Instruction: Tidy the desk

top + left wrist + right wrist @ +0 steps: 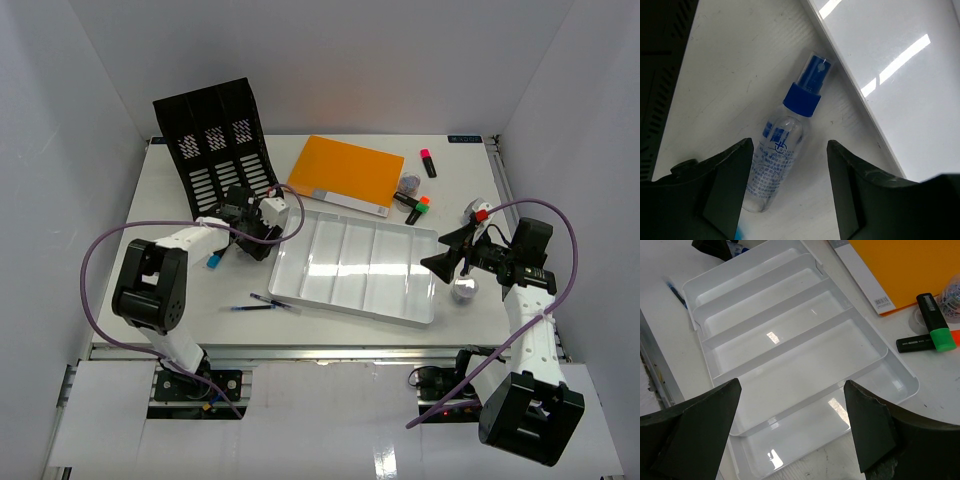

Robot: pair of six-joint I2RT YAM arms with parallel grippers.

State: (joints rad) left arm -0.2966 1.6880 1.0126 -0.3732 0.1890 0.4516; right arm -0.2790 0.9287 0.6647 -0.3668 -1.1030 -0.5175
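left gripper (790, 150) fingers apart either side of the spray bottle (779, 155), nozzle toward 1 o'clock; right gripper (791, 387) apart too, above the tray (790, 305).

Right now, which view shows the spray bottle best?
Left wrist: spray bottle in full, blue cap and label clear, under the open left pincer. Top external: that pincer hides it. Right wrist: not clearly visible.

light: bright, even, overhead | glare: streaks on white tray (790, 335) | shadows: soft, faint | blur: near fingers (725, 190) out of focus
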